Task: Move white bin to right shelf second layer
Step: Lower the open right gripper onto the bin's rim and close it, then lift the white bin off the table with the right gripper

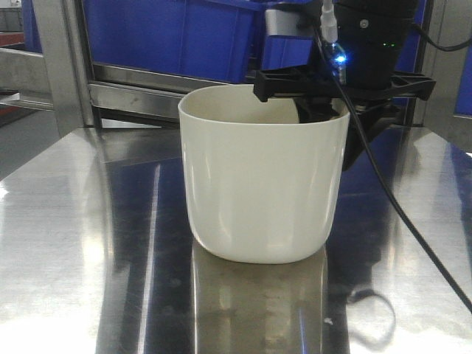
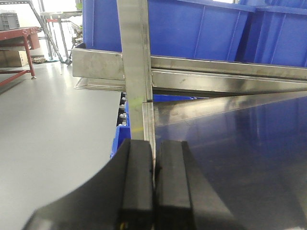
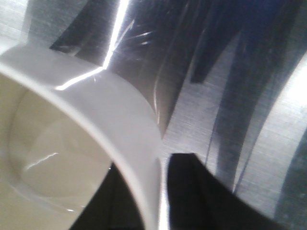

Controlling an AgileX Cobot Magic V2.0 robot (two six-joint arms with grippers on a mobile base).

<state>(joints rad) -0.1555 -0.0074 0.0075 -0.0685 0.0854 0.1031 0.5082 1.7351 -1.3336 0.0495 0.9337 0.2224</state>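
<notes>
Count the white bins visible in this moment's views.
1. The white bin stands upright on the steel tabletop, with the right gripper straddling its rim. More could be hidden behind the blue crates.

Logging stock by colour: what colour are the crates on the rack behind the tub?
Solid blue crates; the left wrist view shows them best.

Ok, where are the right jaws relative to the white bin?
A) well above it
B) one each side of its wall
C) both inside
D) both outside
B: the right wrist view shows the wall of the white bin between the right jaws, one inside, one outside.
</notes>
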